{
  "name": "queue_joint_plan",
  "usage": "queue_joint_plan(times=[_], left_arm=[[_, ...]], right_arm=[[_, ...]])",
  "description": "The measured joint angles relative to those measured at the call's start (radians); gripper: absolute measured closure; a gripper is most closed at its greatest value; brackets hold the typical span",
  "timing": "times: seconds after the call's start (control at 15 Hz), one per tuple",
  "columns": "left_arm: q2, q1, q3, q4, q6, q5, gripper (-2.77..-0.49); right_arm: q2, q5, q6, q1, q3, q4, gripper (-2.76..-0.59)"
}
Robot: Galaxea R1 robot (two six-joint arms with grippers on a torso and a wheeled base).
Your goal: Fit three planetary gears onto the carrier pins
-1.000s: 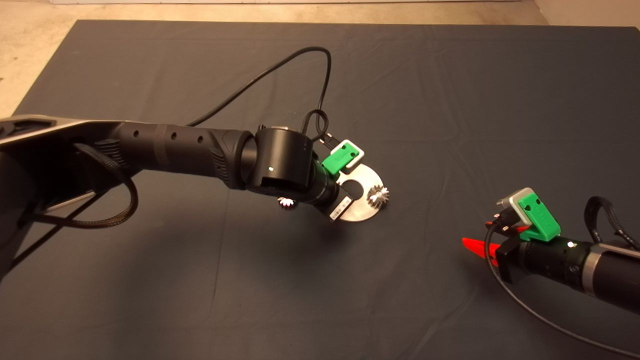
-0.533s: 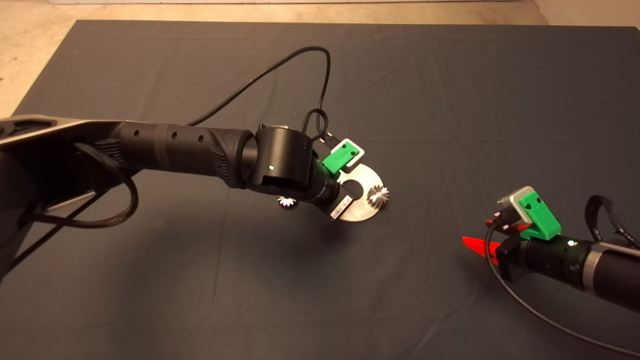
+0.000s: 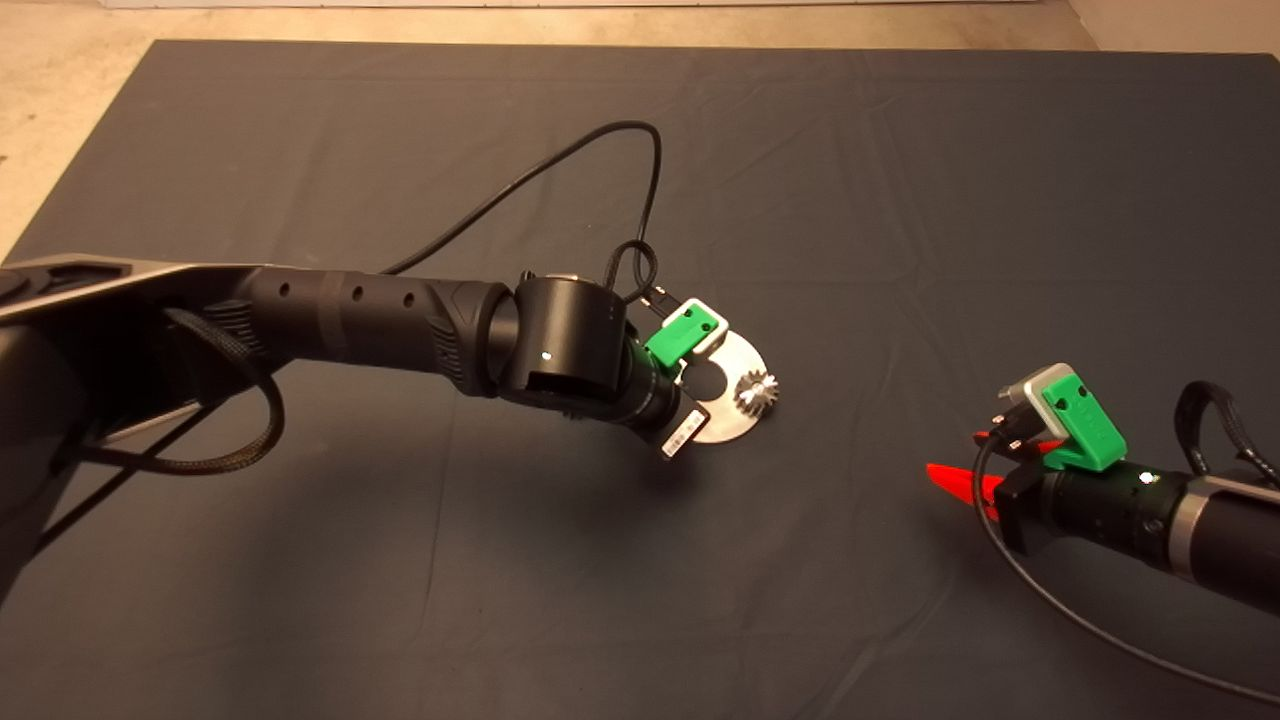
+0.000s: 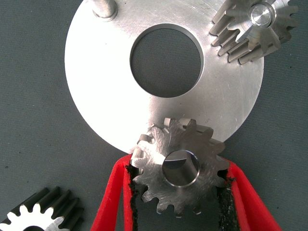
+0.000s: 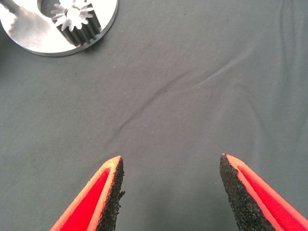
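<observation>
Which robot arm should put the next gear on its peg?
The left. Its end effector already grips a gear at the silver plate's edge. The right end effector is open and empty, away from the plate.

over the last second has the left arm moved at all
Yes. The left pincer has dropped slightly toward the near edge, its wrist now hiding the loose gear; the plate stayed put.
</observation>
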Motion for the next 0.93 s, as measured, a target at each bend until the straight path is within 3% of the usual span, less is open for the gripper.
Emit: queue_joint_plan(times=[0.27,0.47,0.93], left_arm=[[0.000,0.000,0.000,0.000,0.007,-0.002,-0.73],[0.000,0.000,-0.007,0.000,0.018,-0.016,-0.73],[-0.001,-0.001,-0.007,-0.001,0.019,-0.017,-0.73]], right_arm=[[-0.001,-0.001,0.000,0.000,0.000,0.000,-1.47],[-0.001,0.000,0.000,0.000,0.000,0.000,-1.47],[-0.001,0.000,0.000,0.000,0.000,0.000,-1.47]])
